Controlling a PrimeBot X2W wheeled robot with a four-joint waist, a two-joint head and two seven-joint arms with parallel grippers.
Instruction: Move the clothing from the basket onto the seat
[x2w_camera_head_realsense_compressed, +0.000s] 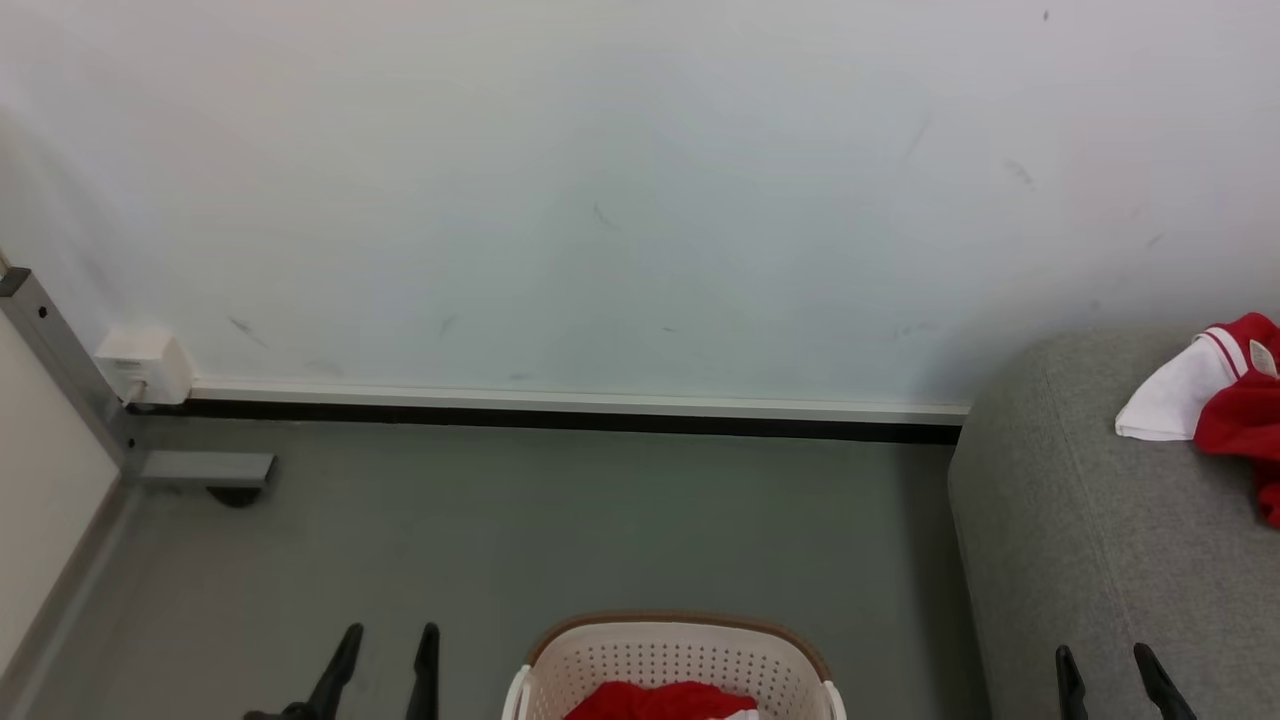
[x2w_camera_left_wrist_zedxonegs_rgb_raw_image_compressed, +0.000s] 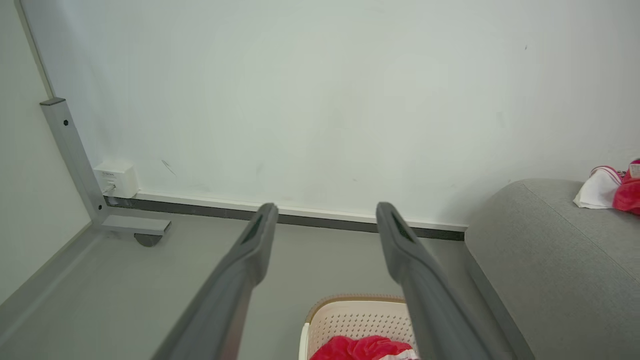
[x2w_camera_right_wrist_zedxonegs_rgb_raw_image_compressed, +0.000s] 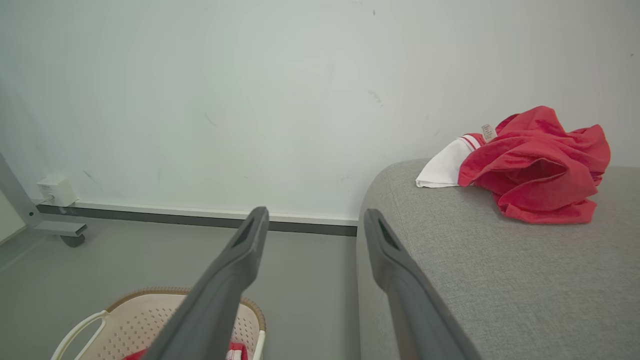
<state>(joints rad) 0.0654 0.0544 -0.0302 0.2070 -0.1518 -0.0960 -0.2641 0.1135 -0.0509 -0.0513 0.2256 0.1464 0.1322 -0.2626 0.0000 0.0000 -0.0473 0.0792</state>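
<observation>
closest in, at the lower left of the head view, the left gripper (x2w_camera_head_realsense_compressed: 393, 632) points up over the grey floor (x2w_camera_head_realsense_compressed: 500, 520), its two dark fingers well apart with nothing between them; the left wrist view shows the same wide gap, with floor and wall beyond the tips. further left and back, a grey metal frame leg (x2w_camera_head_realsense_compressed: 60, 350) rises along a pale side panel, with a foot and a dark caster (x2w_camera_head_realsense_compressed: 235, 495) on the floor. a small white wall box (x2w_camera_head_realsense_compressed: 145, 365) sits just above the skirting strip (x2w_camera_head_realsense_compressed: 600, 410) at the foot of the pale wall (x2w_camera_head_realsense_compressed: 640, 180). at the middle of the bottom edge stands the basket (x2w_camera_head_realsense_compressed: 680, 655), cream with perforated walls, a brown rim and white handles, on the floor between the two grippers and near the seat. red clothing (x2w_camera_head_realsense_compressed: 655, 700) with a sliver of white lies crumpled inside it, mostly cut off by the picture's edge. to the right, the right gripper (x2w_camera_head_realsense_compressed: 1103, 652) shows against the front of the seat (x2w_camera_head_realsense_compressed: 1080, 560), fingers likewise spread and empty; in its wrist view one finger crosses in front of the basket and the other in front of the seat's rounded corner. the seat is a big grey woven block against the wall. on its top, well back from the gripper, a second garment (x2w_camera_head_realsense_compressed: 1235, 400) lies in a heap, red with a white panel and a red-striped collar, with a small label showing.
</observation>
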